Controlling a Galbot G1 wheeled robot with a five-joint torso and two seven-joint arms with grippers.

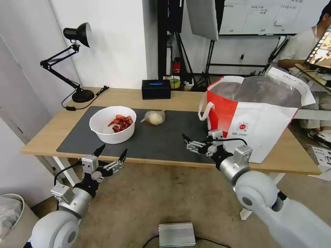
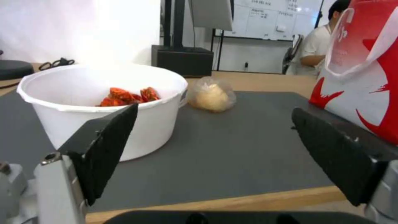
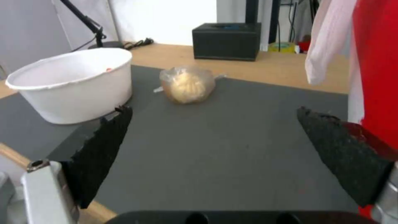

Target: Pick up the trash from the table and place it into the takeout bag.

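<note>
**Bowl and small bag on the mat, both grippers spread at the near edge**

Where the dark mat (image 1: 162, 137) covers the middle of the table (image 1: 51, 134), the trash sits toward its far-left part: a white bowl (image 1: 112, 124) holding red shells (image 1: 120, 123) against its far-right wall, and just right of it, apart, a small clear bag (image 1: 154, 117) with a pale lump inside. The takeout bag (image 1: 255, 117) stands upright at the mat's right end (its foil-lined mouth gaping wide), one white loop handle (image 1: 204, 106) hanging down its left side over the mat.

Between the small bag and the takeout bag lies a bare stretch of mat, and bare mat also runs from the bowl to the near edge.

The left gripper (image 1: 111, 154) hangs just off the table's near edge, below the bowl, fingers spread wide and holding nothing. The right gripper (image 1: 197, 140) hovers over the mat's near-right part, close beside the takeout bag's lower left corner, fingers likewise spread and empty.

Beyond the mat, a black box (image 1: 156, 89) rests near the far edge, and a black lamp (image 1: 77, 65) stands at the far-left corner.
</note>
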